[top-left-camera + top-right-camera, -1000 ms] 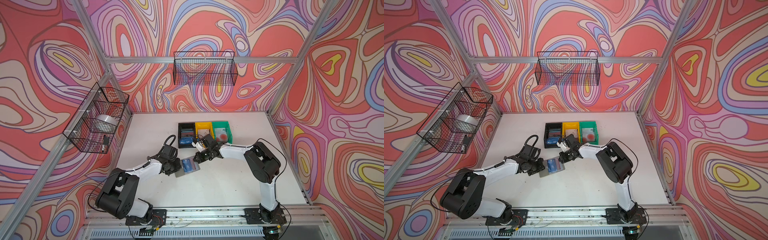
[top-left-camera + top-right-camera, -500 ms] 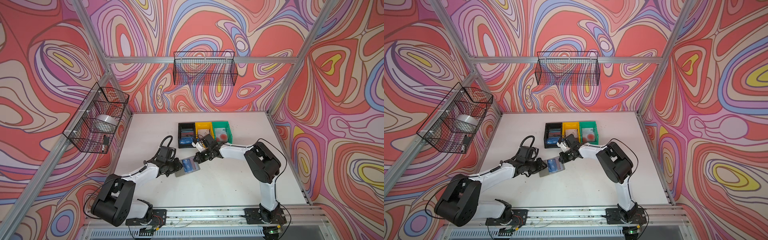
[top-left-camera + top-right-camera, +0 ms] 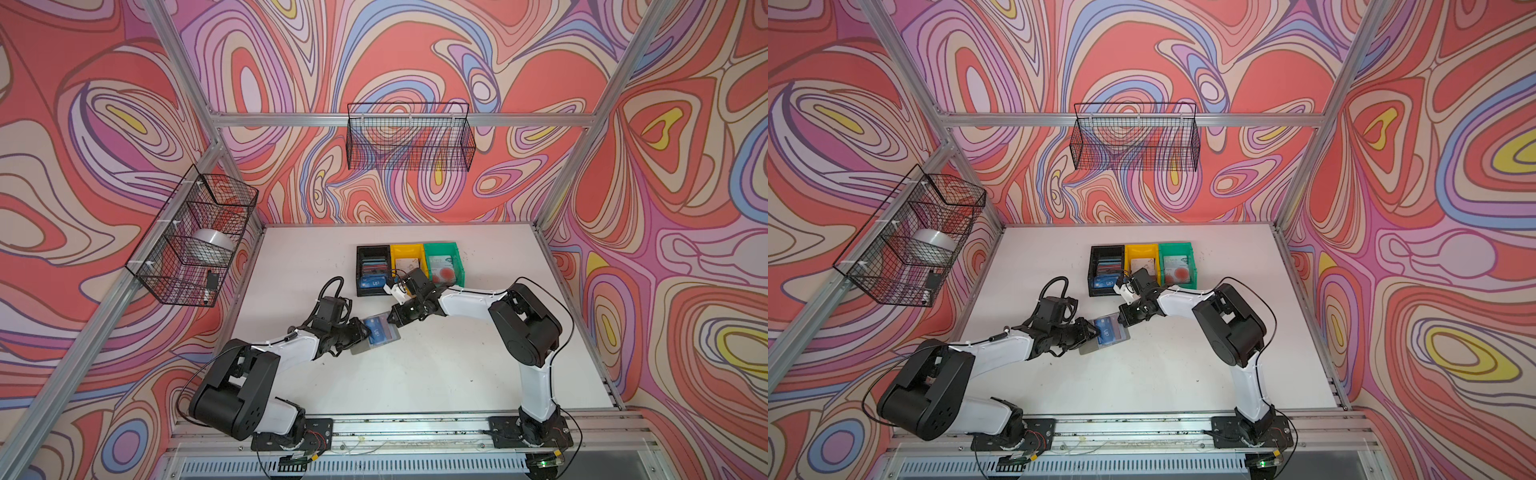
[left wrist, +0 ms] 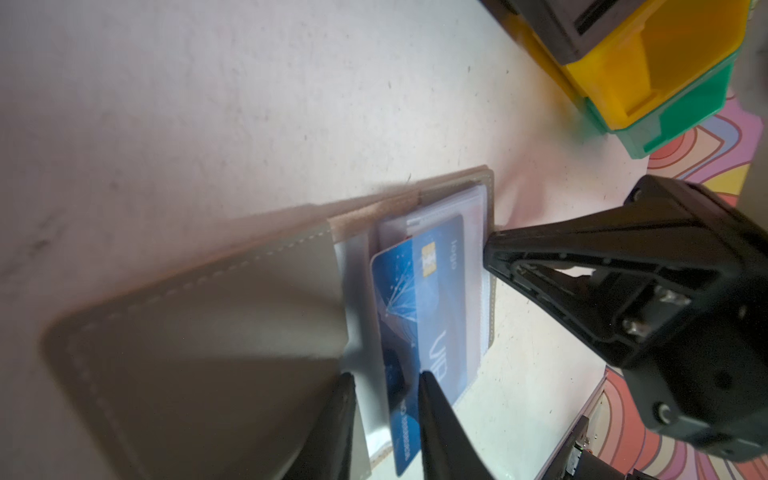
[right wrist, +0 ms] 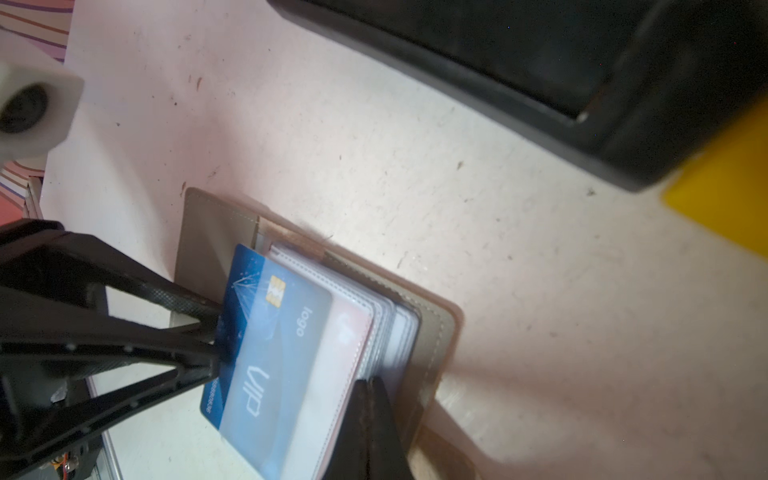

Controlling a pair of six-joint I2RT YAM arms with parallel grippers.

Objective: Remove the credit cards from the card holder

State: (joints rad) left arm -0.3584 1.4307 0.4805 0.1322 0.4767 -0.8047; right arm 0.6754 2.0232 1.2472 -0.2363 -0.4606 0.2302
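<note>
Holder open on the table, pinned by the right gripper with fingers pressed together; partly drawn blue card straddled by the left gripper, fingers parted; jamming is risked if the sleeve is clamped too.

White tabletop bearing an open wallet and three bins

The white table, flecked with small dark marks, carries the grey card holder near its middle, lying open with its cover flat on the surface. Farther back, a black bin, a yellow bin and a green bin stand in a row, side walls touching. The holder lies in front of the black bin, apart from it.
</note>
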